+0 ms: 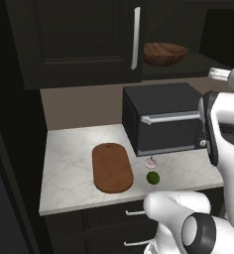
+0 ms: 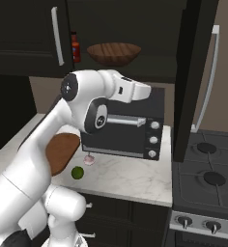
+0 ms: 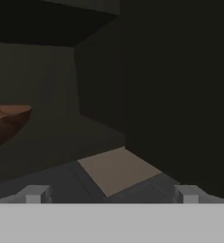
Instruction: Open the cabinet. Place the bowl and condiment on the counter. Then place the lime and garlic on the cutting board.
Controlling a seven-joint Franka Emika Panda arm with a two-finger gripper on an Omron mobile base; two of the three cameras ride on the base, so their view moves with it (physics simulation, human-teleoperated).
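Wooden bowl (image 2: 114, 53) sits near the open cabinet (image 2: 195, 72) shelf's edge; tool (image 3: 111, 194) spread wide, empty.

A boxy black toaster oven (image 1: 163, 119) with a silver handle is sitting against the wall. A dark gas stove (image 2: 205, 185) is standing beside it.

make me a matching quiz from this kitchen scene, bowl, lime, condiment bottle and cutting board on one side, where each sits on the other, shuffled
Things:
1. bowl
2. lime
3. condiment bottle
4. cutting board

Places:
A. flat on the counter, left of the toaster oven
B. on the counter beside the garlic, in front of the toaster oven
C. on the shelf of the open cabinet, in the middle
D. at the cabinet shelf's left edge, by the left door's handle

Pairs: 1-C, 2-B, 3-D, 4-A
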